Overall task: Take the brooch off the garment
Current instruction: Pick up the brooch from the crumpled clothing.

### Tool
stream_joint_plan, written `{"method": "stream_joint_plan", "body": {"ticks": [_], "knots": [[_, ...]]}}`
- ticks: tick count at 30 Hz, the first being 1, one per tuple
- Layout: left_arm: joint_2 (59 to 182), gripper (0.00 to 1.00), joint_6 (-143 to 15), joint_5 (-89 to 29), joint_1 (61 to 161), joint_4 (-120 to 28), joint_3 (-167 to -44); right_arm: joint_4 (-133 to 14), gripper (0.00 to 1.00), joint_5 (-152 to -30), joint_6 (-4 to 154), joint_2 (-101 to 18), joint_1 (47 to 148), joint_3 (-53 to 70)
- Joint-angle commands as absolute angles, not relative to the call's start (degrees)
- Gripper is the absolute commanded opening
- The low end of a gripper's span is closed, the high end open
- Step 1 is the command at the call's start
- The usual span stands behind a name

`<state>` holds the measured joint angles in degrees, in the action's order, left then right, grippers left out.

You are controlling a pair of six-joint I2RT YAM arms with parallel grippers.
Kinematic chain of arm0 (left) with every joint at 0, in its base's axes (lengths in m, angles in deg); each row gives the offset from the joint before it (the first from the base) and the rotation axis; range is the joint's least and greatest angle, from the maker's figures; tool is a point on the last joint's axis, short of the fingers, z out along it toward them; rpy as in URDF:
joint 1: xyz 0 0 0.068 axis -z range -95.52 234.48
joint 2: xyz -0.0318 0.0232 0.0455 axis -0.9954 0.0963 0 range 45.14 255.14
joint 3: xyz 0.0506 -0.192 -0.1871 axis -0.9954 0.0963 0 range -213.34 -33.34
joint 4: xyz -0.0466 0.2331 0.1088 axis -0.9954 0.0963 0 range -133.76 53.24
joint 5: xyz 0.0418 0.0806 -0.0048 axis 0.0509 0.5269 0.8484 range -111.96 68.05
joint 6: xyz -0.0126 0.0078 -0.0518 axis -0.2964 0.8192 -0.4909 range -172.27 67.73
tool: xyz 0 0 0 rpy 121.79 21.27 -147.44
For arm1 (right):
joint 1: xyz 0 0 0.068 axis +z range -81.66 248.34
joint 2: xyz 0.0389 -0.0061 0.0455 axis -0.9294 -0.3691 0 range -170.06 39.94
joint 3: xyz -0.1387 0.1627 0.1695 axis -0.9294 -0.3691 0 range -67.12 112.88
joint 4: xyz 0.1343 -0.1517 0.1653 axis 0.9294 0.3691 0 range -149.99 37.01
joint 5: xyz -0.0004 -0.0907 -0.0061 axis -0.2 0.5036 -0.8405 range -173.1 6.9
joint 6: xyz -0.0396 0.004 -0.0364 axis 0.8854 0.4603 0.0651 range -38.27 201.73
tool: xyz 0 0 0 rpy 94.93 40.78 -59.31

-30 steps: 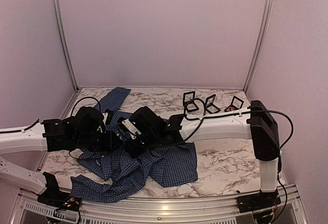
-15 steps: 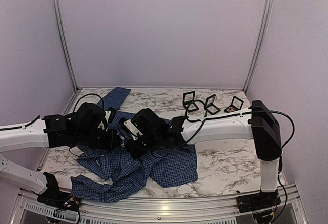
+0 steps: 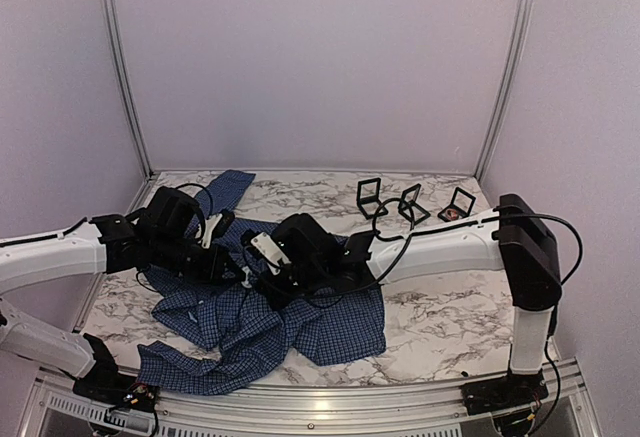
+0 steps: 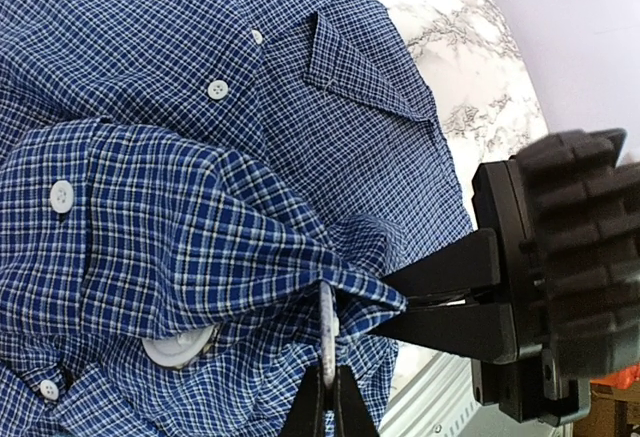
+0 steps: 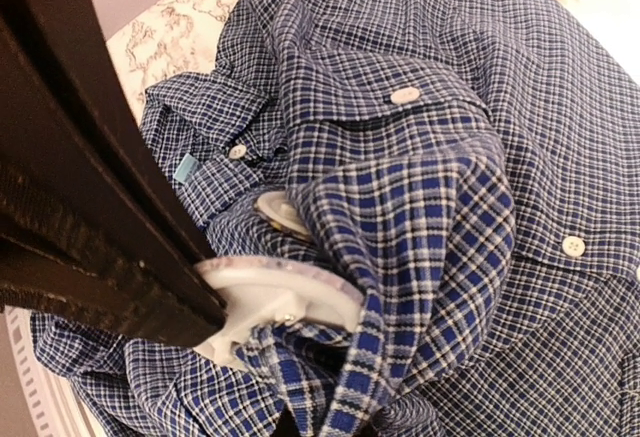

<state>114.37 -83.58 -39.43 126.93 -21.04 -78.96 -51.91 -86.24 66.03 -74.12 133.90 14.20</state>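
Observation:
The garment (image 3: 300, 322), a dark blue checked shirt with pale buttons, lies crumpled on the marble table. The brooch (image 4: 327, 329) shows edge-on as a thin pale disc pinned in a raised fold; in the right wrist view the brooch (image 5: 285, 292) shows only its white back. My left gripper (image 4: 330, 392) is shut on the disc's rim. My right gripper (image 5: 310, 427) is shut on the shirt fold right beside it, its black fingers (image 4: 440, 302) reaching in from the right. In the top view both grippers, left (image 3: 232, 262) and right (image 3: 262, 272), meet over the shirt.
A second pale disc (image 4: 180, 345) lies in the shirt's folds just left of the held one. Three small black square frame boxes (image 3: 371, 197) (image 3: 412, 203) (image 3: 458, 203) stand at the table's back right. Walls close in the left, back and right.
My left gripper has closed on the disc. Both arms have shifted a little to the right, the left one also away from the near edge, lifting the fold.

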Motion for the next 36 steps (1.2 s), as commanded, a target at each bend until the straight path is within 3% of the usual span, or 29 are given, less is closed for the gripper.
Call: {"method": "stream_joint_plan", "body": {"ticks": [1,7,28,36], "knots": [[115.66,0.00,-83.12,-51.28,124.83,-26.65,-76.91,-56.70,0.00,-84.62,68.66,-70.58,131.55,11.62],[119.04,0.00,-84.22,-58.61,121.83,-31.55,-75.03,-61.48,0.00,-85.90,70.37,-69.30,130.56,9.30],[130.89,0.00,-82.65,-71.60,117.37,-37.21,-77.04,-64.34,0.36,-87.00,73.77,-70.32,126.66,8.90],[129.72,0.00,-88.35,-72.61,116.02,-45.56,-73.97,-62.98,0.41,-89.22,72.89,-69.47,126.52,8.12]]}}
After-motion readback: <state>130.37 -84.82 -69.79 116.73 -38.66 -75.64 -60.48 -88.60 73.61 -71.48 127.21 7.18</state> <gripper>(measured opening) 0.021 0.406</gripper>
